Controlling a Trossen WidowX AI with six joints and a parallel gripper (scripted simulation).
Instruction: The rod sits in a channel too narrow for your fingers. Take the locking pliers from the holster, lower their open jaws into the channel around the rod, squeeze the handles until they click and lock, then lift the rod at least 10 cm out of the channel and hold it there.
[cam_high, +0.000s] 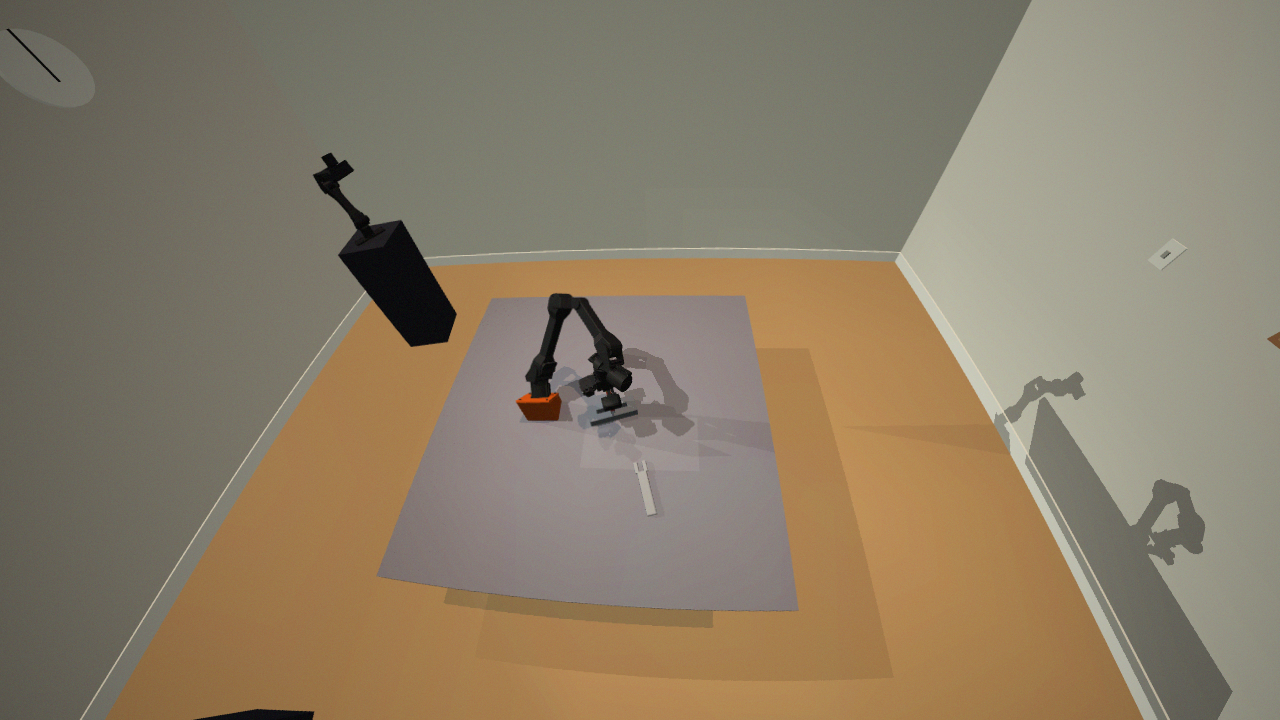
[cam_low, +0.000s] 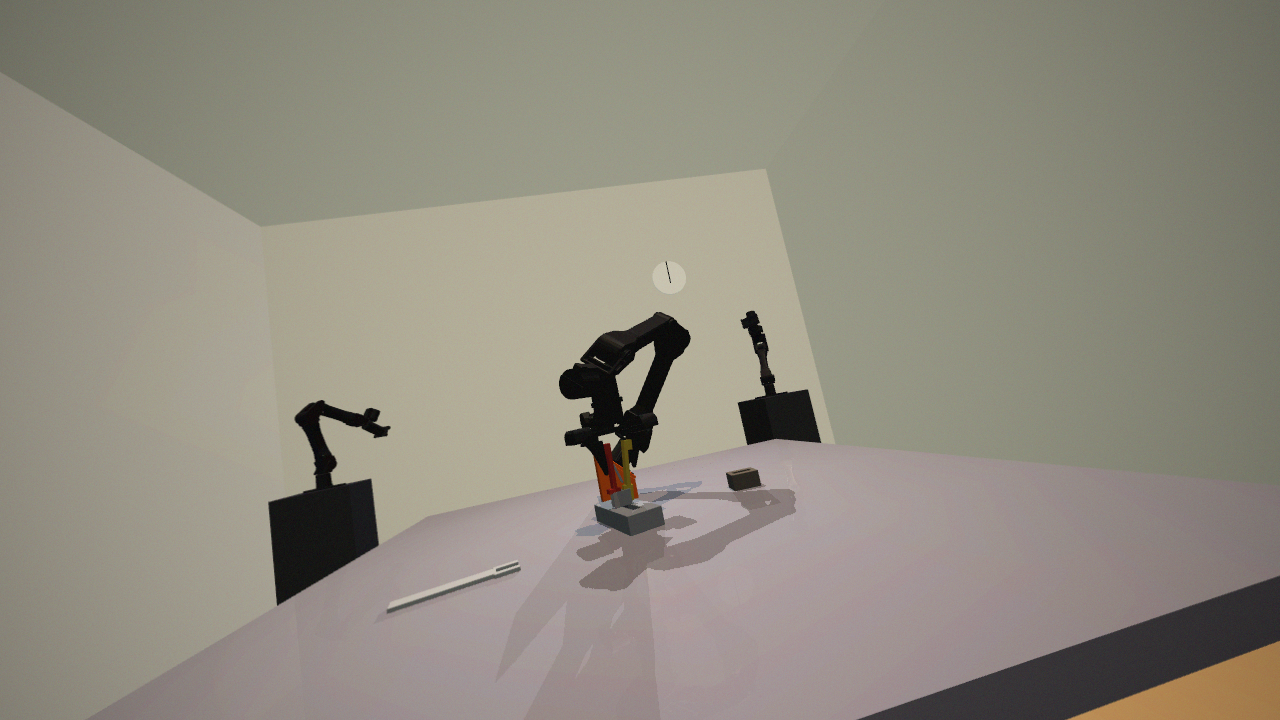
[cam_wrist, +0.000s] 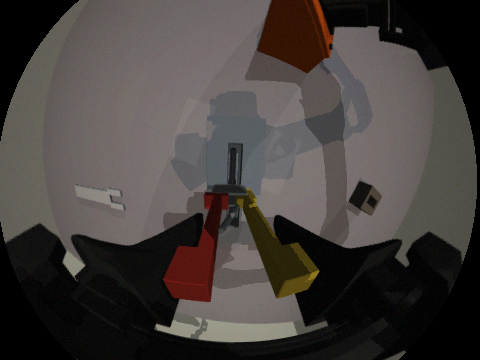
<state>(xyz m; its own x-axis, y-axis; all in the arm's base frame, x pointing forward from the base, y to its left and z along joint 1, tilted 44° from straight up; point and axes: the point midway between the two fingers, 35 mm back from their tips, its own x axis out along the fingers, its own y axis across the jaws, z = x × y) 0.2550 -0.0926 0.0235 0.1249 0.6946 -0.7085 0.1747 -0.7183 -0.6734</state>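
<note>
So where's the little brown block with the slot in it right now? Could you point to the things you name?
In the exterior view, the brown block (cam_low: 742, 480) (cam_wrist: 361, 196) sits on the table right of the grey channel block (cam_low: 626, 519) (cam_wrist: 215, 150); the wrist view also shows it at right.

No text, label, brand, number or sign can be read on anything in the three views; the pale round clock face (cam_high: 46, 69) (cam_low: 669, 277) on the wall shows a single dark line and no legible figures
</note>
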